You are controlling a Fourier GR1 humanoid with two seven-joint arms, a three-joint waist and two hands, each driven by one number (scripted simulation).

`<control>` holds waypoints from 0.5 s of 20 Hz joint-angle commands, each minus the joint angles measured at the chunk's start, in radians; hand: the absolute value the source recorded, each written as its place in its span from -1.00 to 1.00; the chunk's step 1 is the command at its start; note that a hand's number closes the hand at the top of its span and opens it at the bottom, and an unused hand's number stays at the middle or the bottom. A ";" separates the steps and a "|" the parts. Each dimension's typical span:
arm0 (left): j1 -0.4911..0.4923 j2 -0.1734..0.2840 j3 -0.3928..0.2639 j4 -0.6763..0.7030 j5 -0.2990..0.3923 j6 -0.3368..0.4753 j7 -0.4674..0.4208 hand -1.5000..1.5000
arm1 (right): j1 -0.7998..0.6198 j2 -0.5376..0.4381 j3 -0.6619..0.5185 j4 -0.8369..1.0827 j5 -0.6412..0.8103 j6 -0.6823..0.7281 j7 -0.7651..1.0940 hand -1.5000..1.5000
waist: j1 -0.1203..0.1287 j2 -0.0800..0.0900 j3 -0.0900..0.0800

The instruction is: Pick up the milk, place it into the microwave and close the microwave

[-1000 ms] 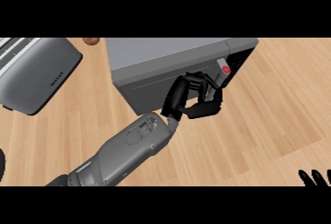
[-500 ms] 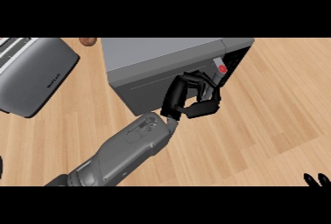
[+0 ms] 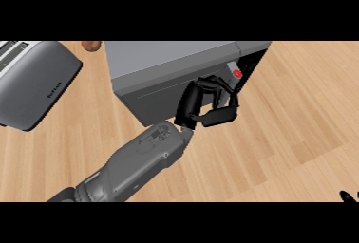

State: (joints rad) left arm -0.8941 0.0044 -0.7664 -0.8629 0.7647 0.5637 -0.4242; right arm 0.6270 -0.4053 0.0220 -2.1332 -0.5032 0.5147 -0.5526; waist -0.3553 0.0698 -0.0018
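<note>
At the near right edge of the view only the black fingertips of the right hand [image 3: 348, 197] show; I cannot tell if that hand is released or clenched. From the lower left the grey forearm [image 3: 136, 163] rises across the light wooden tabletop [image 3: 288, 128] to the left hand [image 3: 209, 102]. Its fingers are curled and lie against the front of the grey box-shaped microwave [image 3: 172, 66], near the red button [image 3: 237, 74]; they seem to grasp nothing. The milk does not show anywhere, so it may be inside the microwave already, or hidden. A milk carton would probably be light, a little soft at the walls, and best taken around its middle.

The door looks nearly closed, so I judge that the closing push is the step now. There is free tabletop to the right. To the left stands a grey toaster [image 3: 35, 85], well apart, and a small brown thing [image 3: 92, 45] lies behind, at the far edge.
</note>
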 commanded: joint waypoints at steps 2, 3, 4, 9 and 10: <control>-0.083 -0.004 0.023 0.081 0.025 -0.022 -0.008 1.00 | 0.017 -0.002 0.018 -0.009 -0.045 0.028 -0.001 -1.00 | -0.012 0.015 0.003; -0.089 -0.004 0.025 0.087 0.031 -0.022 -0.001 1.00 | 0.016 -0.011 0.011 -0.018 -0.051 0.029 0.006 -1.00 | -0.012 0.017 0.003; -0.075 -0.004 0.023 0.090 0.035 -0.024 -0.016 1.00 | 0.025 -0.011 0.017 -0.020 -0.051 0.033 0.006 -1.00 | -0.018 0.018 0.002; -0.089 -0.004 0.014 0.100 0.052 -0.020 -0.029 1.00 | 0.028 -0.032 0.004 -0.038 -0.073 0.036 0.022 -1.00 | -0.021 0.022 0.002; -0.089 -0.004 0.018 0.103 0.058 -0.019 -0.034 1.00 | 0.027 -0.034 -0.002 -0.041 -0.077 0.034 0.024 -1.00 | -0.018 0.022 0.001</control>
State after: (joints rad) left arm -0.9088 0.0019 -0.7802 -0.8411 0.8040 0.5682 -0.4672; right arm 0.6530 -0.4278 0.0267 -2.1631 -0.5673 0.5356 -0.5286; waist -0.3627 0.0739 -0.0004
